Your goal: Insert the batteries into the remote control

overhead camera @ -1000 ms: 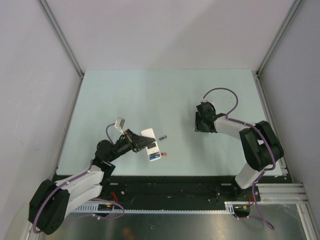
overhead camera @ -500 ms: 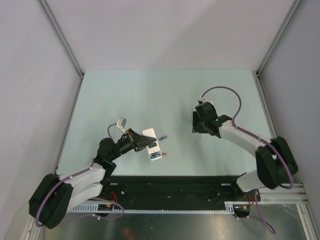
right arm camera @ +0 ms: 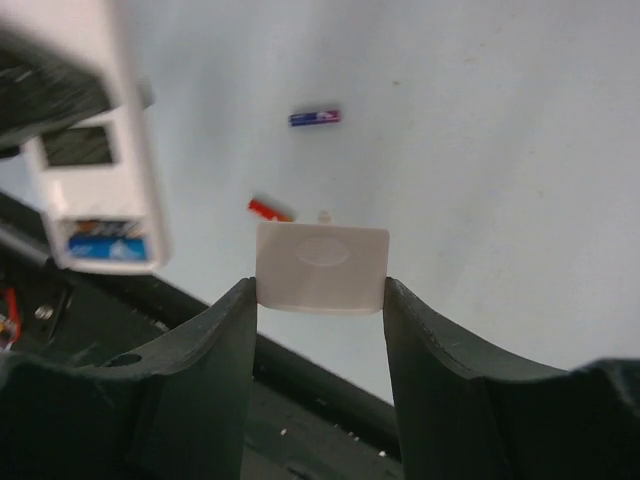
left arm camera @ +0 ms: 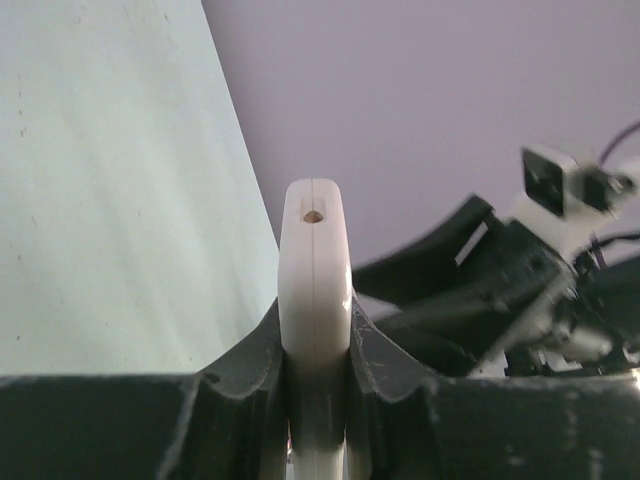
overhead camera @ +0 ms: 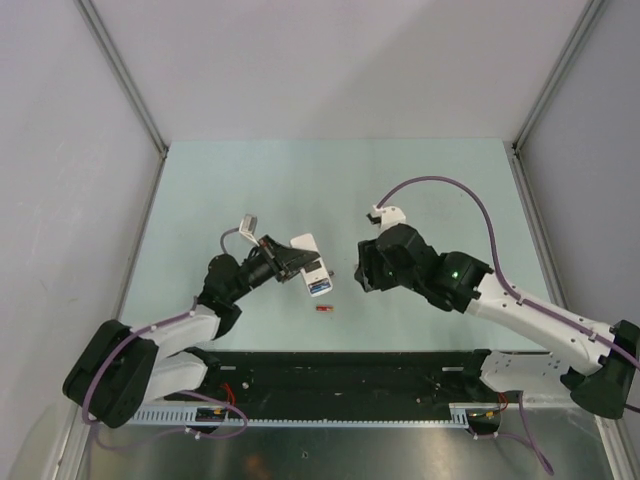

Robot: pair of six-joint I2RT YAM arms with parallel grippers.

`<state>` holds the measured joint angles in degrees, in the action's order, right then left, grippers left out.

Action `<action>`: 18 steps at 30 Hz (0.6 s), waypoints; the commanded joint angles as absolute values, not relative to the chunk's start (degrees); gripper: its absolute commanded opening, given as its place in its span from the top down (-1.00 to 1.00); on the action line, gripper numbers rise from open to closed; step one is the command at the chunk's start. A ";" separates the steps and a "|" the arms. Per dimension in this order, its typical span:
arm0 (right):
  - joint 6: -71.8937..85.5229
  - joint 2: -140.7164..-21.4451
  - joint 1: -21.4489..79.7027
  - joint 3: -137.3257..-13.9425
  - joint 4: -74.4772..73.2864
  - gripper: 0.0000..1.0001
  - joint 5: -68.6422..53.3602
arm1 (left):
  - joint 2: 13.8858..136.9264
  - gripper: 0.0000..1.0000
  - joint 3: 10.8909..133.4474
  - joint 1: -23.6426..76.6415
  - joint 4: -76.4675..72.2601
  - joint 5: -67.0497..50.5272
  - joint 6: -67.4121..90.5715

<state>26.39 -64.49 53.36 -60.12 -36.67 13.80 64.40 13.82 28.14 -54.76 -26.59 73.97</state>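
Observation:
My left gripper (overhead camera: 290,262) (left arm camera: 315,330) is shut on the remote control (overhead camera: 310,262), held off the table; the left wrist view shows it edge-on (left arm camera: 314,270). Its white back faces up with the compartment uncovered and a bright blue battery (overhead camera: 319,288) (right arm camera: 105,245) inside. My right gripper (overhead camera: 362,272) (right arm camera: 320,295) is shut on a small white cover plate (right arm camera: 322,268), just right of the remote (right arm camera: 90,150). A red battery (overhead camera: 323,310) (right arm camera: 268,209) and a dark blue-purple battery (right arm camera: 314,117) lie loose on the table.
The pale green table (overhead camera: 430,190) is fenced by grey walls on three sides. A black rail (overhead camera: 350,365) runs along the near edge, just beyond the red battery. A tiny pale speck (right arm camera: 323,214) lies beside that battery.
My right arm has swung left and nearer, bringing the white cover plate close to the remote. My left gripper has carried the remote a little farther from the near edge.

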 commanded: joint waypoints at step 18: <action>29.97 -74.26 65.21 -71.63 -39.11 0.28 19.07 | 75.76 1.00 23.55 32.78 -57.74 -21.36 74.88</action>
